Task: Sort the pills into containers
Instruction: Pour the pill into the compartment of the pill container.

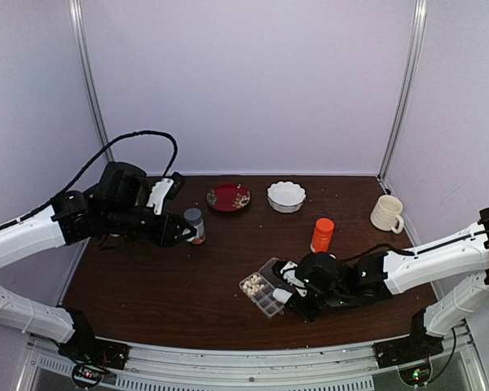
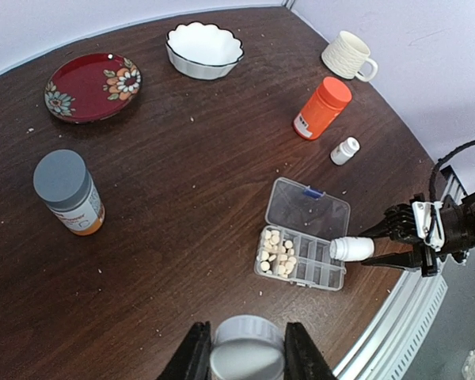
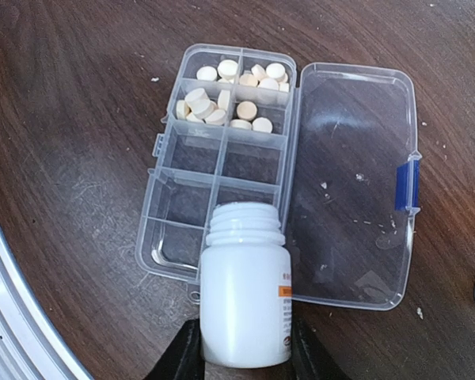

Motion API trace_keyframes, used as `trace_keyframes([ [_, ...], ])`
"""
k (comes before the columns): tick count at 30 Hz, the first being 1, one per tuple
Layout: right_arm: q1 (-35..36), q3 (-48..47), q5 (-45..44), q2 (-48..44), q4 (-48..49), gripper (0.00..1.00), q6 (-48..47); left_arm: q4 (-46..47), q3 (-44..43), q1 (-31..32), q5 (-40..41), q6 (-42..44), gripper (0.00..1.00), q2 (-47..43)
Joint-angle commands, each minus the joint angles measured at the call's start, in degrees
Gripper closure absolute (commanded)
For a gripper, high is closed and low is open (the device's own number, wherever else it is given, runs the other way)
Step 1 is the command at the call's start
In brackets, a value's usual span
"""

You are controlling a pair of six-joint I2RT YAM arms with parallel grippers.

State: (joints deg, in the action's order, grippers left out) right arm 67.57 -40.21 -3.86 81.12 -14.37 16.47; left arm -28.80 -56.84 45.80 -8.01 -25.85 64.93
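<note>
Uncapped white bottle [image 3: 245,277] sits pinched in right gripper [image 3: 245,350], its mouth over pill box [image 3: 226,146] near cells; left gripper [image 2: 249,342] holds white cap [image 2: 248,364].

White cap [image 2: 247,358]: being clamped in the left pincer [image 2: 246,340].
White bottle [image 3: 245,301]: being gripped in the right pincer [image 3: 245,352].
Red plate [image 2: 93,85]: being shown far ahead of the left pincer.

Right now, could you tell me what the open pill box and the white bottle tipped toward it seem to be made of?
Pill box: clear glossy plastic; the table shows through its walls and lid. White bottle: probably opaque plastic, smooth and slightly shiny, with a moulded threaded neck.
</note>
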Motion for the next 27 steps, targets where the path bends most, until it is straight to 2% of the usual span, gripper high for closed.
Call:
trace_keyframes([
  [1, -0.2, -3.2, -2.6, 0.8, -4.8, 1.0, -0.8, 1.0, -2.1, -0.3, -1.5, 1.1, 1.0, 0.6],
  [5, -0.2, -1.7, -1.1, -0.8, -1.4, 1.0, -0.5, 0.9, -2.3, -0.3, -1.9, 1.2, 1.0, 1.1],
  [8, -0.2, -4.6, -2.8, 1.4, -6.1, 1.0, -1.0, 1.0, -2.3, -0.3, -2.2, 1.2, 1.0, 1.2],
  [14, -0.1, -6.6, -2.2, 2.9, -7.6, 1.0, -1.9, 0.9, -2.4, -0.3, -2.7, 1.4, 1.0, 1.6],
  [17, -0.2, -5.2, -0.6, 1.5, -4.5, 1.0, -1.5, 0.9, -2.4, -0.3, -3.2, 1.4, 1.0, 1.8],
  [21, 0.0, -7.8, -2.3, 3.8, -9.2, 1.0, -2.2, 0.6, -2.6, -0.3, -3.2, 1.6, 1.0, 1.9],
  [25, 0.0, -5.7, -1.3, 1.6, -5.5, 1.0, -1.9, 0.5, -2.7, -0.3, -3.4, 1.7, 1.0, 2.1],
  [27, 0.0, -6.8, -2.8, 2.8, -8.0, 1.0, -1.6, 0.5, -2.8, -0.3, -3.4, 1.7, 1.0, 2.3],
])
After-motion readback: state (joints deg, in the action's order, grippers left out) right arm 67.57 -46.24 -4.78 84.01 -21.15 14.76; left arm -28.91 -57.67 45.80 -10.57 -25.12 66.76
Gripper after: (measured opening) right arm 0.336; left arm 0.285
